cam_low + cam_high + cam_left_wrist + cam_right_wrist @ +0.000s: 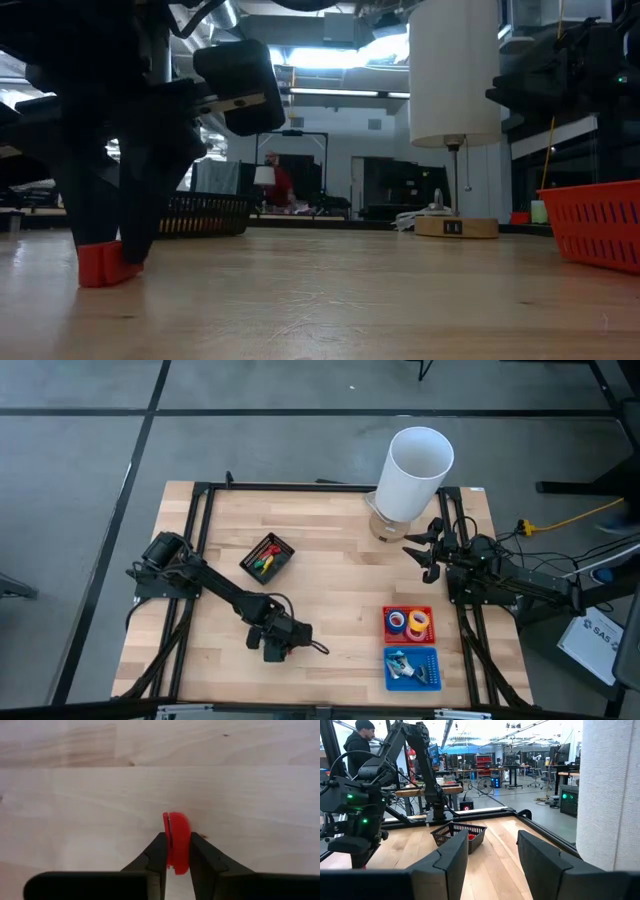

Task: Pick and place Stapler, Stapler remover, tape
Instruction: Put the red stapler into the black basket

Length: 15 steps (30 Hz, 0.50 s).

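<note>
Down near the table's front edge, the left gripper point(176, 865) is clamped on a small red plastic piece point(176, 842), half hidden between its fingers; which tool it is I cannot tell. The right gripper point(492, 852) hangs apart beside the tall white cylinder point(415, 472).

- surface point(330, 590) — pale wood planks, smooth matt finish
- red piece point(177, 842) — glossy plastic
- black basket point(459, 836) — plastic mesh
- white cylinder point(415, 472) — matt
</note>
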Each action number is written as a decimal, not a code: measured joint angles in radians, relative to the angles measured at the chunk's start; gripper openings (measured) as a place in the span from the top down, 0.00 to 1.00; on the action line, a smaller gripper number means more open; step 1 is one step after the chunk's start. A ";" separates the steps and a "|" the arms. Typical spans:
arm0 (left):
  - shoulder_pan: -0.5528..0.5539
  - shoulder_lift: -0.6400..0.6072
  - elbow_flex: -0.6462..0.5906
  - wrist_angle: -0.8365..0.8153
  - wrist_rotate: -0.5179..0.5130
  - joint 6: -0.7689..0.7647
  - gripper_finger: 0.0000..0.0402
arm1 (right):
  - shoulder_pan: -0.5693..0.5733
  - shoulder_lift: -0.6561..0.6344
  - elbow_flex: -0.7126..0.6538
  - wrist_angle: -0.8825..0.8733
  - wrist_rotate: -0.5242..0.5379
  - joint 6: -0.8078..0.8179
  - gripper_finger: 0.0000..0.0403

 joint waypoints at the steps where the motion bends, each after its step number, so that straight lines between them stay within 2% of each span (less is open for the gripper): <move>1: 0.001 0.000 0.000 -0.002 -0.002 -0.018 0.88 | 0.000 0.000 0.000 0.000 0.000 0.000 0.57; 6: 0.024 -0.019 -0.002 -0.024 -0.030 -0.141 0.88 | 0.000 0.000 0.000 0.000 0.000 0.000 0.57; 15: 0.104 -0.124 -0.004 -0.049 -0.142 -0.229 0.88 | 0.000 0.000 0.000 0.000 0.000 0.000 0.57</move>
